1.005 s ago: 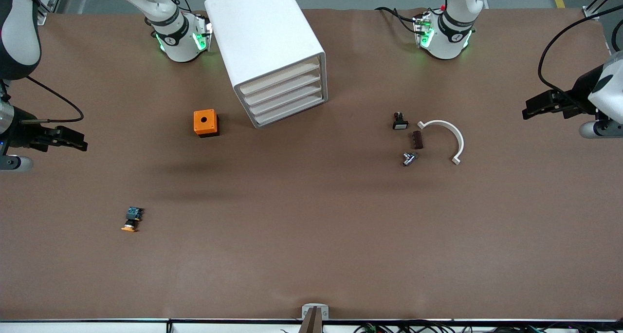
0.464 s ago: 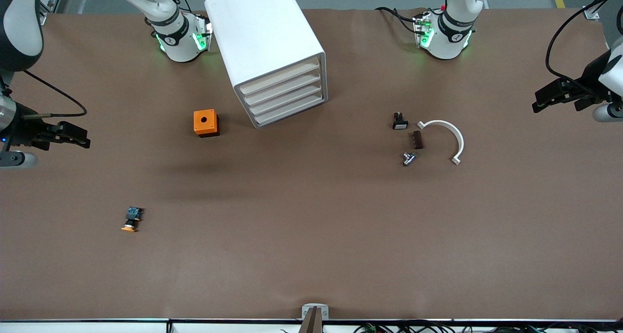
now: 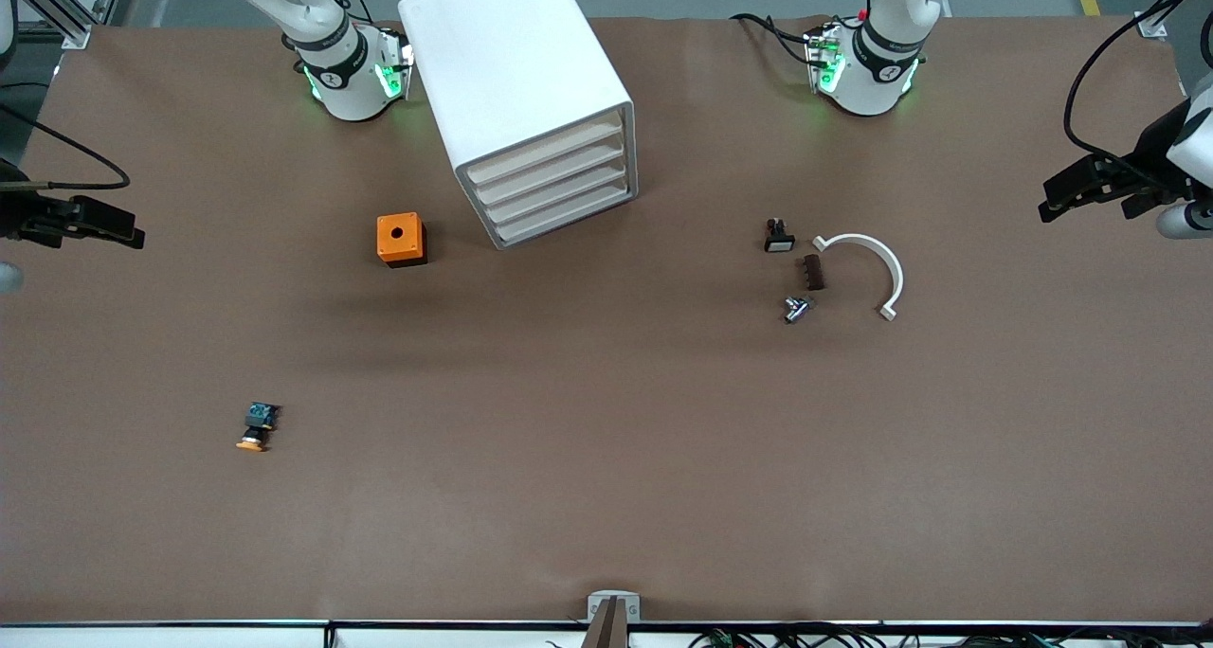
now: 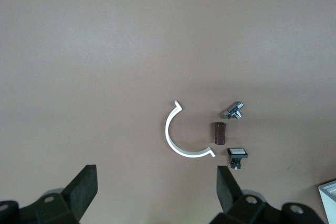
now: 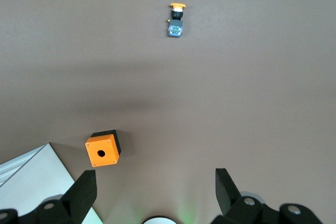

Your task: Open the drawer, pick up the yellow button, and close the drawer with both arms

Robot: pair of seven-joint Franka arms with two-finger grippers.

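The white cabinet (image 3: 516, 80) stands between the two arm bases, and its top drawer (image 3: 545, 149) is shut like the three below it. The button (image 3: 256, 427), with an orange cap and a dark body, lies on the table toward the right arm's end, nearer the front camera than the cabinet; the right wrist view also shows the button (image 5: 176, 22). My right gripper (image 3: 128, 234) hangs open and empty over that end's edge, its jaws (image 5: 156, 182) wide. My left gripper (image 3: 1054, 201) hangs open and empty over the left arm's end, its jaws (image 4: 156, 182) also wide.
An orange cube with a hole (image 3: 401, 239) sits beside the cabinet. Toward the left arm's end lie a white curved piece (image 3: 884, 252), a brown block (image 3: 813, 272), a small black-and-white part (image 3: 778, 237) and a metal fitting (image 3: 796, 308).
Both grippers have drawn outward toward their ends of the table and toward the bases' side, the right one farther. Nothing on the table has moved.
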